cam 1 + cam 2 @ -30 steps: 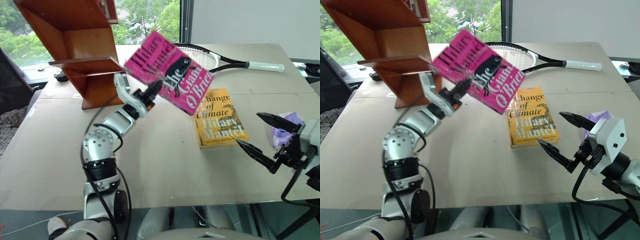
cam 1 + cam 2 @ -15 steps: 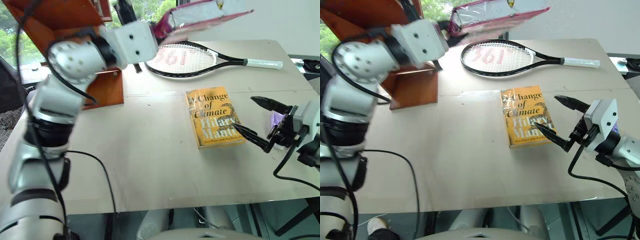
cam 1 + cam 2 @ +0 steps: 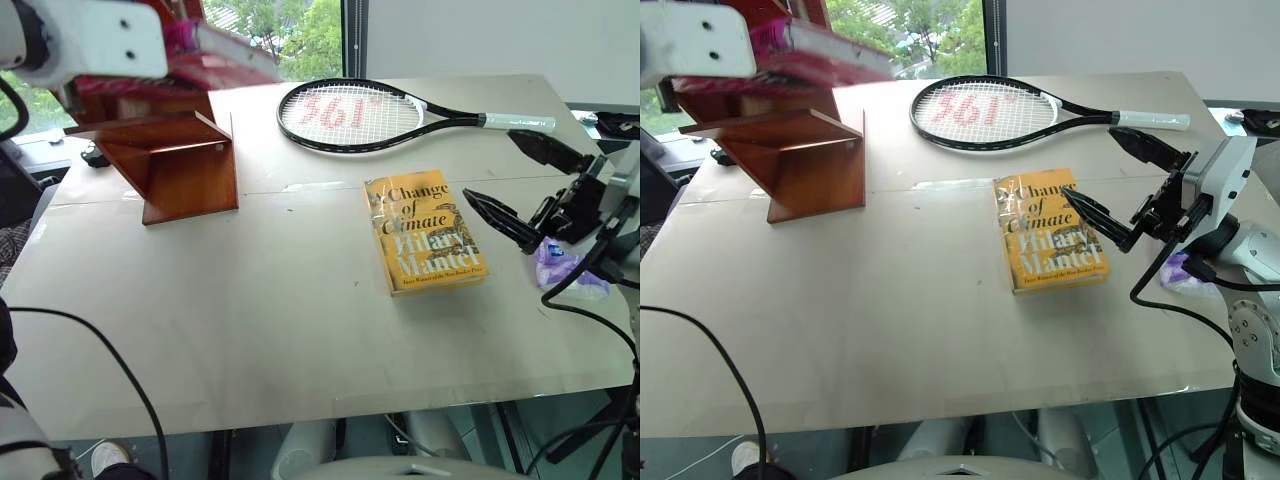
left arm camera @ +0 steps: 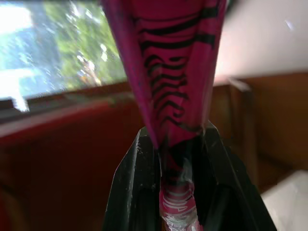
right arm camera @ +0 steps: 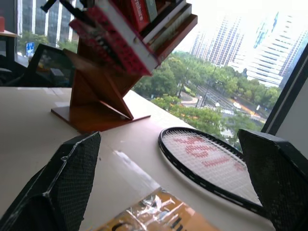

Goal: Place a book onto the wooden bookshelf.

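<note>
The pink book (image 3: 222, 57) is held slanted at the top of the wooden bookshelf (image 3: 185, 165), at the table's far left. My left gripper (image 4: 177, 144) is shut on the book (image 4: 168, 57), its fingers clamped on both covers, with brown shelf wood behind. In the right wrist view the book (image 5: 120, 41) is held in the air in front of the bookshelf (image 5: 98, 103), below other books. Above the table's right side my right gripper (image 3: 490, 165) hangs open and holds nothing.
A yellow-orange book (image 3: 425, 232) lies flat right of centre, just left of the right gripper. A black tennis racket (image 3: 350, 115) lies at the back. A purple wrapper (image 3: 560, 265) sits near the right edge. A black cable loops at the front left.
My left arm has swung the pink book from above the racket leftward to the bookshelf. The right gripper has risen and moved toward the table's far side, still open.
</note>
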